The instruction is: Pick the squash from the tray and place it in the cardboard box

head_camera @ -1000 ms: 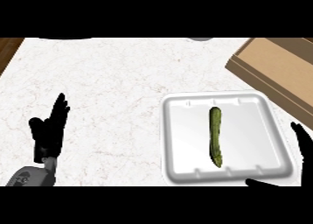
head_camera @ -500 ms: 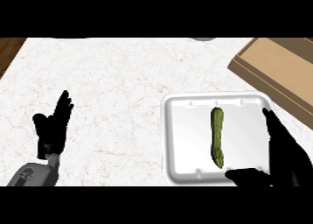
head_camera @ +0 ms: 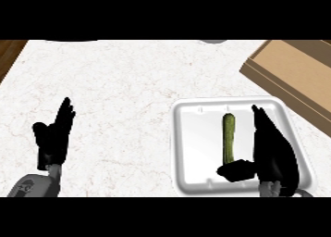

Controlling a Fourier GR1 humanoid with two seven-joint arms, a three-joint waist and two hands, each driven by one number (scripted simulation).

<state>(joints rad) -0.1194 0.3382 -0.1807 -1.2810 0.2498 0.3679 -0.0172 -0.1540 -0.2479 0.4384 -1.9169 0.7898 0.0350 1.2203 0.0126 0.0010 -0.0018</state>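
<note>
A long green squash (head_camera: 229, 135) lies lengthwise in the white tray (head_camera: 195, 139) at the lower right of the counter. My right hand (head_camera: 272, 148) is over the tray, just right of the squash, its fingers straight and pointing away from me along the squash. Its thumb (head_camera: 236, 171) sits at the squash's near end and hides that tip. The hand is open and not closed round the squash. The cardboard box (head_camera: 298, 74) stands at the upper right, beyond the tray. My left hand (head_camera: 53, 139) rests open at the lower left, fingers up.
The pale marble counter (head_camera: 127, 83) stretches left and beyond the tray. A dark wooden strip (head_camera: 3, 58) shows at the counter's far left edge. A small grey object (head_camera: 212, 41) peeks in at the top edge.
My right hand has come in from the lower right edge and moved up and left over the tray, alongside the squash. The left hand has hardly moved.
</note>
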